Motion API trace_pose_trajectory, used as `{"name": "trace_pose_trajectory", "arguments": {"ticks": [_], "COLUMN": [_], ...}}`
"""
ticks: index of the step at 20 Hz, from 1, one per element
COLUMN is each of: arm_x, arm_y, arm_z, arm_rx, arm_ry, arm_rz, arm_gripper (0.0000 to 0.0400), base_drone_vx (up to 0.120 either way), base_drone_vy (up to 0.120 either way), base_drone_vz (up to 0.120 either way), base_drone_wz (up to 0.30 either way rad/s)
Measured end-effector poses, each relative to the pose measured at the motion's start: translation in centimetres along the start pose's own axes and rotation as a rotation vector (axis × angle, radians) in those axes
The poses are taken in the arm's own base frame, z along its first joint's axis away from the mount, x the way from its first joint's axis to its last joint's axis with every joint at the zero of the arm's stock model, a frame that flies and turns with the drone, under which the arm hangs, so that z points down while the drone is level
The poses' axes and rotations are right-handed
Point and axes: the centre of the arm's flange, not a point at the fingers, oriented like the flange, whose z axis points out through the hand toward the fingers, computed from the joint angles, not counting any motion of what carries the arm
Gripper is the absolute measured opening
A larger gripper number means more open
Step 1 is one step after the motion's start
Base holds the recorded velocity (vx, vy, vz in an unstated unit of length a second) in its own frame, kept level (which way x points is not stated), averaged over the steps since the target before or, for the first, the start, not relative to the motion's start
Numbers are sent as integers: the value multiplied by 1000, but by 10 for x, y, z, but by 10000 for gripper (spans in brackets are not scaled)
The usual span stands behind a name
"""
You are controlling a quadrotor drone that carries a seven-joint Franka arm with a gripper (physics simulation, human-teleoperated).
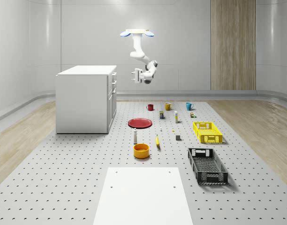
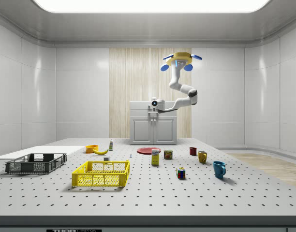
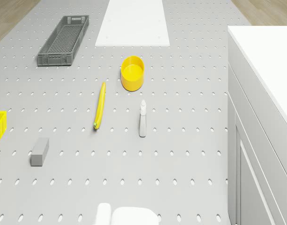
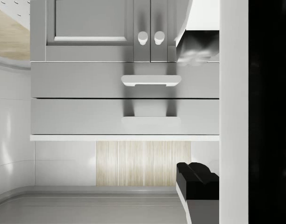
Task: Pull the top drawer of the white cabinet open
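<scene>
The white cabinet (image 1: 85, 98) stands at the whole-scene view's left, its front facing right. In the wrist view, its top drawer (image 4: 77, 116) lies shut just under the cabinet's top edge, with a flat handle (image 4: 151, 120). The second drawer's handle (image 4: 151, 81) sits below it. The drone (image 1: 136, 33) hovers high in front of the cabinet, with the arm hanging below it. My gripper (image 1: 135, 75) is open at top-drawer height, a short gap away from the cabinet front and holding nothing. In the wrist view, one dark fingertip (image 4: 197, 179) shows off to the side of the handles.
On the perforated floor in front of the cabinet lie a red plate (image 1: 140, 123), a spray bottle (image 3: 143, 119), a banana (image 3: 100, 105), a yellow bowl (image 3: 132, 72), three mugs (image 1: 168, 106), a yellow crate (image 1: 207, 131), a black crate (image 1: 207, 165) and a white board (image 1: 143, 197).
</scene>
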Motion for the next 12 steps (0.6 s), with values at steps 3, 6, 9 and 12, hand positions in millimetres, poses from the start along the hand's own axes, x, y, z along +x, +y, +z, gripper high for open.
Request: {"name": "trace_pose_trajectory", "arguments": {"ticks": [3,6,9,12], "arm_x": [0,0,0,0], "arm_y": [0,0,0,0], "arm_z": [16,33,48,64], "arm_rx": [0,0,0,0], "arm_ry": [0,0,0,0], "arm_rz": [0,0,0,0], "arm_gripper": [305,305,305,305], "base_drone_vx": [0,0,0,0], "base_drone_vy": [0,0,0,0], "base_drone_vz": [0,0,0,0], "base_drone_wz": [0,0,0,0]}}
